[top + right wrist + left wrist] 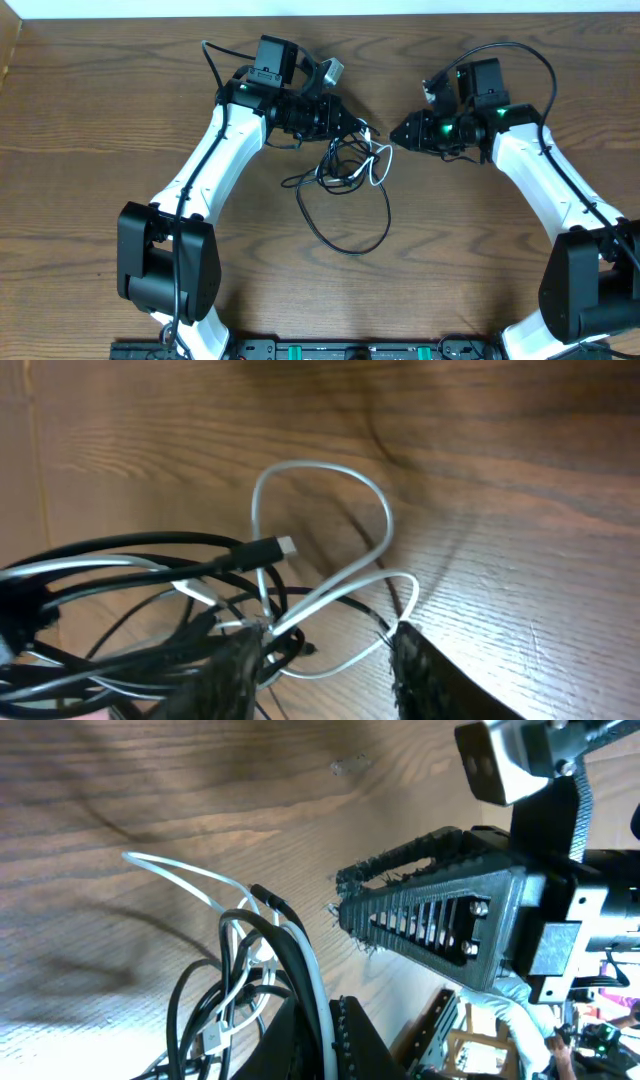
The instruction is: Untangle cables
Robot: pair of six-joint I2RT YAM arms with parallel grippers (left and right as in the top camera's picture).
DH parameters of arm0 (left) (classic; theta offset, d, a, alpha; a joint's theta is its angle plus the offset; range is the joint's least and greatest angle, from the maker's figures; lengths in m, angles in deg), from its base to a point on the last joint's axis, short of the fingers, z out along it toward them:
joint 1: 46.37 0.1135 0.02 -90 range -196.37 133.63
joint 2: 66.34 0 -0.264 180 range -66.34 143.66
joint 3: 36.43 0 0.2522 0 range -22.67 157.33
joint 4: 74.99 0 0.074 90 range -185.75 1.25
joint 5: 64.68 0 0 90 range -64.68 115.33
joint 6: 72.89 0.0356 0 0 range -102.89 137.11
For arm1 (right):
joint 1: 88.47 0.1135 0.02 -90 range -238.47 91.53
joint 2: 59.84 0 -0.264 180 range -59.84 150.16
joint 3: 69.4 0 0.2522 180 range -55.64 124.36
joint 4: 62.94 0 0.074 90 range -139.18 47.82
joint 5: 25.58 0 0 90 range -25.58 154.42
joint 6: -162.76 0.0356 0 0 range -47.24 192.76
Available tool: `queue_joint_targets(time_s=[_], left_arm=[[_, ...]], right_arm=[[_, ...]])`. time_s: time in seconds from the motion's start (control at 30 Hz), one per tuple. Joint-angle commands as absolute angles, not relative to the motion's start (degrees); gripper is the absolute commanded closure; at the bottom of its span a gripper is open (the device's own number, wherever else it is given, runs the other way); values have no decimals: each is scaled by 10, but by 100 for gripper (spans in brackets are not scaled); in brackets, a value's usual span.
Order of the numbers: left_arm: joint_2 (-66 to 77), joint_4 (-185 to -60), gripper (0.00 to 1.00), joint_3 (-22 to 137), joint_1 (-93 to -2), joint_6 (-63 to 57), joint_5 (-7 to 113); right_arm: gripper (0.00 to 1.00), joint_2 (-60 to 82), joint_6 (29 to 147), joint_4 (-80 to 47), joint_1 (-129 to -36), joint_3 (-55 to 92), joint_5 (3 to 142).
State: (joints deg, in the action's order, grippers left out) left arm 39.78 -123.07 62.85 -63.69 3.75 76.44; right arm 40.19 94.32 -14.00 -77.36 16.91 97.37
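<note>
The black cable and the white cable lie tangled at the table's middle, and the black one trails a big loop toward the front. My left gripper is at the tangle's top, shut on strands of the white cable and the black cable. My right gripper faces it from the right, close by. Its jaws are open, with white cable loops and a black plug end just ahead. In the left wrist view the right gripper sits close above the cables.
The wooden table spreads to both sides. Thicker black arm wires arc over the right arm. A black rail runs along the front edge.
</note>
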Motion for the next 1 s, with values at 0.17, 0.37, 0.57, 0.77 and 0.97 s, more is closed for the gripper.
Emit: queue_joint_targets(time_s=[0.17,0.37,0.57,0.77,0.97], left_arm=[[387,-1233,92,638,-636,76,768],[387,-1237,93,638,-636,77,767],[387,-1239,93,638,-636,77,767],[387,-1245,92,638,-636,77,759],[387,-1248,92,638,-636,77,756]], right_arm=[[50,407,1089,-123,-757,160,917],[50,407,1207,-151,-755,160,909],[67,408,1322,-131,-744,152,855],[69,426,1360,-147,-725,140,858],[70,464,1360,-178,-711,140,862]])
